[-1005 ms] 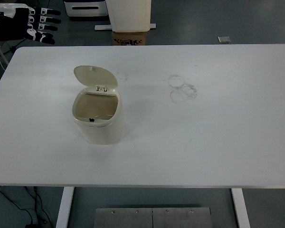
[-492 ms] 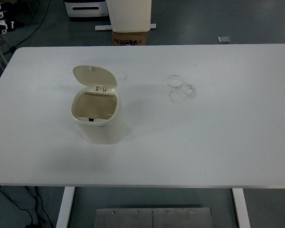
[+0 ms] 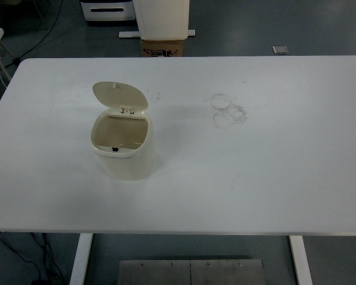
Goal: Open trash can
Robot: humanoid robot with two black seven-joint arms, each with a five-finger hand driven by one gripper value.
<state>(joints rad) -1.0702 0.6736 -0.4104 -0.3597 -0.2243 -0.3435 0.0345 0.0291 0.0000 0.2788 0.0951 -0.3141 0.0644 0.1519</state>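
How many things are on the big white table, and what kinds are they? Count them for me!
Trash cans, cream, lid flipped up: 1
Ring-shaped smudge marks on the table: 1 cluster
Robot hands on the table: 0
Total: 1 object, plus the smudges

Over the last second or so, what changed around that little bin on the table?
The robot's left hand, which showed with spread fingers past the table's far left corner, slid off toward the upper left and is now out of view. It held nothing and let go of nothing. The trash can stayed put on the white table, its lid flipped up and open as before.
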